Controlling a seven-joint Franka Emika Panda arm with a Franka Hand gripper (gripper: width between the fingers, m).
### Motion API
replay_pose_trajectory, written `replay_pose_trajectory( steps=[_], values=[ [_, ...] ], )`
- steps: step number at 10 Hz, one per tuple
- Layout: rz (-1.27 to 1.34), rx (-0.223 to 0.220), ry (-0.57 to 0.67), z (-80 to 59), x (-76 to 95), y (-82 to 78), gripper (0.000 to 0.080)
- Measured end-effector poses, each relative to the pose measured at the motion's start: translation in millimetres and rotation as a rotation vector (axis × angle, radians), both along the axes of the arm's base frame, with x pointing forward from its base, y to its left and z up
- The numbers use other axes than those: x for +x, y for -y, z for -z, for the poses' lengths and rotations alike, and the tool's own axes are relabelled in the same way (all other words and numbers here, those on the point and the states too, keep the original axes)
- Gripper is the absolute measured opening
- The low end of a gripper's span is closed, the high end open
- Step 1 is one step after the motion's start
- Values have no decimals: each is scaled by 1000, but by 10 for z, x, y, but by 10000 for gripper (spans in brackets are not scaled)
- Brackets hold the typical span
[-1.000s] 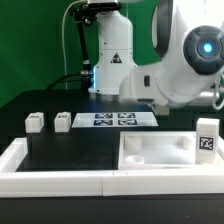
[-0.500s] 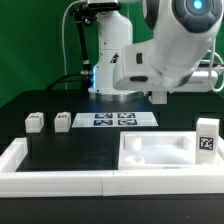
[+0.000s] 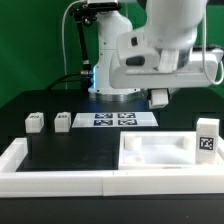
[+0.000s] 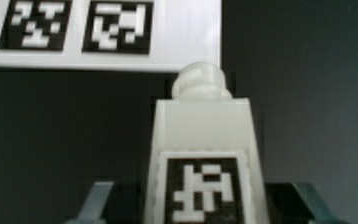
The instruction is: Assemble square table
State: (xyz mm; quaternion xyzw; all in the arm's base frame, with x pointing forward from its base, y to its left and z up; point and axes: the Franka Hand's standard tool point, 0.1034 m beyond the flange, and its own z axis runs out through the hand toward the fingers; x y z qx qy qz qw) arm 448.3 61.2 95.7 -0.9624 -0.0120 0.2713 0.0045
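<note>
Leg block (image 4: 202, 140) in the air, clamped between the dark fingers (image 4: 101, 200) of the gripper (image 3: 160, 100); in the wrist view the jaws press on both flanks of the block, so this is a firm hold, not a hover; its tag faces the camera and a rounded peg (image 4: 199, 80) sticks out of the far end; in the exterior view the block hangs over the black work surface (image 3: 70, 150), near the marker board (image 3: 115, 119) at its end on the exterior view's right, and shows above the tabletop (image 3: 160, 152); the step in hand looks like the carry, leg lifted and bound for a corner of the slab; the tabletop lies flat toward the exterior view's right, tucked against the white rim (image 3: 60, 182); the next move, by my reckoning, calls for bringing the peg over a corner hole, squaring it up, then lowering and twisting it home; the holes are too small to pick out here, so the aim needs care; as for looks, the block is white plastic, squared-off, longer than wide, with a black-and-white tag on one face; a standing leg (image 3: 207, 135) sits upright at the tabletop's edge on the exterior view's right, on the slab or beside it I cannot tell; one spare leg (image 3: 35, 122) and its neighbour (image 3: 63, 120) wait close together on the exterior view's left, beside the marker board.
</note>
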Motion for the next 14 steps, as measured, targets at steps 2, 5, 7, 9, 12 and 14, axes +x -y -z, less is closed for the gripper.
replay_pose_trajectory(
  steps=[2,5,7,9,12,14],
  values=[
    [4,4,90,-197,182,28,291],
    [27,-1,295,-295,243,-31,291],
    [29,8,431,-285,300,-38,291],
    [-36,16,612,-231,459,114,291],
    [-109,13,852,-485,842,275,291],
    [-106,-5,955,-432,758,318,291]
  ],
)
